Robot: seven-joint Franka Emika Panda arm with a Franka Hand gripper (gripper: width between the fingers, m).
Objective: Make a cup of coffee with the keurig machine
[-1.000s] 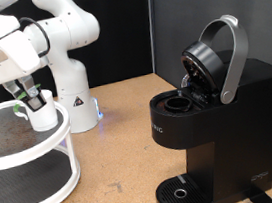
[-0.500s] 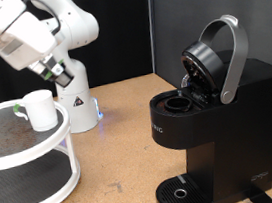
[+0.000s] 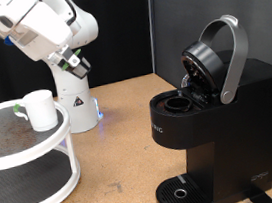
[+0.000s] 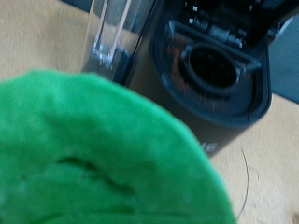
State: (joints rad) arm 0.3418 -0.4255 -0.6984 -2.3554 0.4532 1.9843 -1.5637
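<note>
The gripper [image 3: 74, 61] hangs in the air at the exterior view's upper left, above and to the right of the cup, with something green between its fingers. In the wrist view this green-topped pod [image 4: 93, 159] fills the near field, blurred, and hides the fingers. The white cup [image 3: 40, 109] stands upright on the top tier of a round white shelf [image 3: 21, 147]. The black keurig machine [image 3: 224, 120] stands at the right with its grey-handled lid [image 3: 221, 55] raised and its pod chamber [image 3: 180, 104] open. The open chamber also shows in the wrist view [image 4: 213, 67].
The white robot base [image 3: 75, 94] stands behind the shelf. Brown specks lie beside the cup on the shelf. The machine's round drip tray [image 3: 180, 191] is low at the front. The wooden table [image 3: 118, 154] lies between shelf and machine.
The gripper has left the cup on the shelf, risen, and moved towards the exterior view's right. The cup and the machine have not moved.
</note>
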